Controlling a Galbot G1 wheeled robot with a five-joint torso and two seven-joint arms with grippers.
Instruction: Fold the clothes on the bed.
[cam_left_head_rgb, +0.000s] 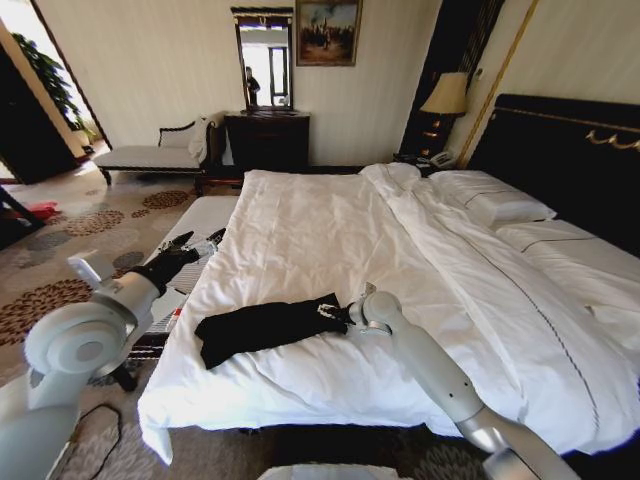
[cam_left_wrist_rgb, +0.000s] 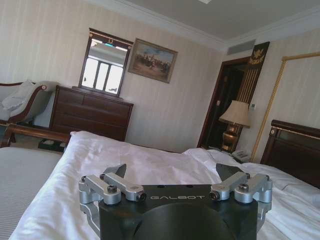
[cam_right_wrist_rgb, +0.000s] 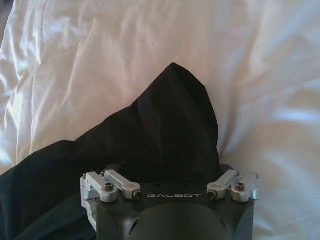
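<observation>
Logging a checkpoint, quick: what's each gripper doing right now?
Left gripper: open, empty, raised beside the bed.
Right gripper: at the T-shirt; open, not gripping it yet.

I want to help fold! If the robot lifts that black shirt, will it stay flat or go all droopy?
Probably droopy. The T-shirt lies bunched in soft folds on the bed, so it looks limp. It should be light, and it likely slides easily on the smooth sheet where the right gripper meets it.

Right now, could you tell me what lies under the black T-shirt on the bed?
The black T-shirt lies bunched on the bed's white duvet, which shows all around it. The right gripper is at its edge; the duvet beneath the cloth is covered.
</observation>
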